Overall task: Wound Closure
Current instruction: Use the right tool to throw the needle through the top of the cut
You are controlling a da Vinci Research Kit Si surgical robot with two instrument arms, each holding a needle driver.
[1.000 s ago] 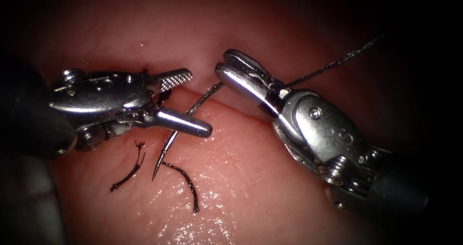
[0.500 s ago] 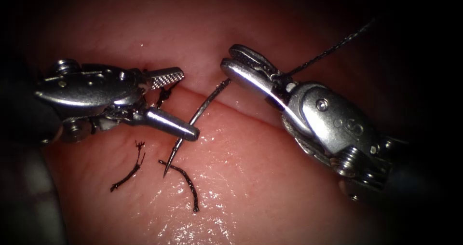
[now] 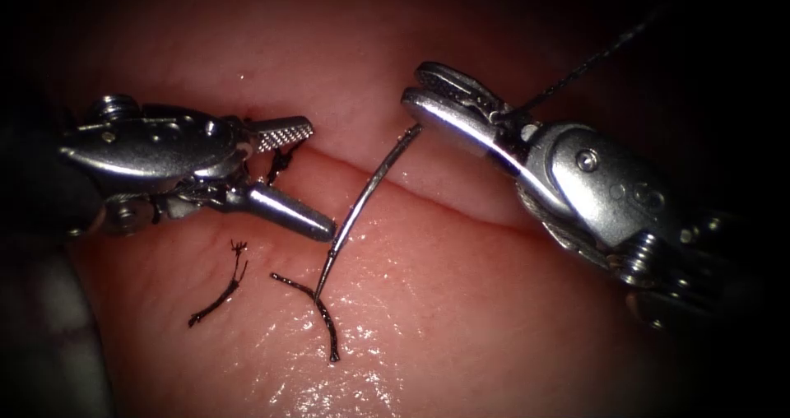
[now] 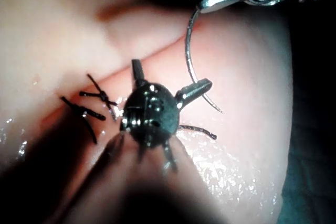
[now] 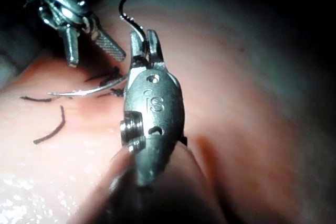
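Observation:
My right tool comes in from the right, jaws shut on the curved needle at its tail end. The needle slants down-left across the cut and lies free above the tissue. Its tip rests by a cut thread piece. Thread trails up and right from the right jaws. My left tool is on the left with jaws open and nothing in them; its lower jaw sits just left of the needle. The left wrist view shows the open left tool beside the needle. The right wrist view shows the right tool and the needle.
A second cut thread piece lies on the tissue below the left tool. A dark knot sits at the cut between the left jaws. The tissue is wet and glossy toward the front.
The right tool has moved up and right, drawing the needle with it, so the needle now sits clear of the left tool's lower jaw. The left tool drew back left, jaws still open.

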